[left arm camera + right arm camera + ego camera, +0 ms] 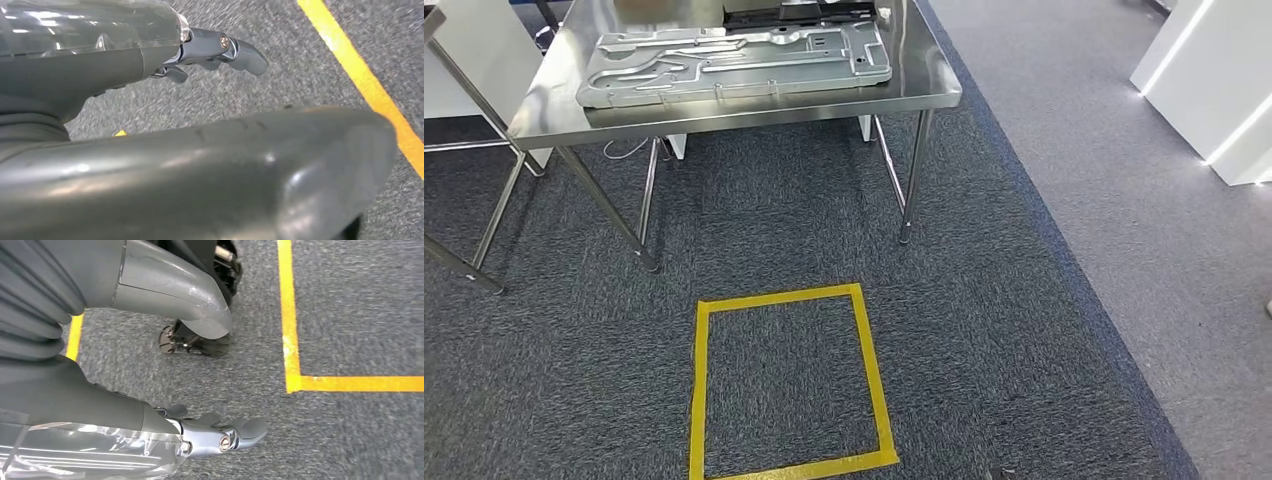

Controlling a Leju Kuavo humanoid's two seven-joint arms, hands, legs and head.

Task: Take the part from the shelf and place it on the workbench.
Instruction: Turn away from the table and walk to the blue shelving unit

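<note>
Part [739, 62], a large stamped sheet-metal panel with ribs and cut-outs, lies flat on the steel workbench [929, 85] at the far side of the scene, long edge running left to right. It covers most of the visible bench top, with bare steel showing along the near edge and at the right end. A dark flat object [799, 14] sits on the bench just beyond the panel; too little of it shows to say what it is.

On the near floor, a square of yellow tape [697, 390] is marked out on dark speckled carpet [984, 330], well apart from the bench legs. A lighter grey strip of floor [1144, 200] runs along the right. White panels with lit edges [1214, 80] stand at the far right. Thin metal legs of another frame [484, 215] show at the far left.

Left hand [220, 50]: hanging above the carpet near a yellow tape line, fingers loosely extended with nothing in them.

Right hand [220, 432]: likewise above the carpet beside a corner of the tape, fingers stretched out and slightly apart, holding nothing.

Neither hand is touching the part.
</note>
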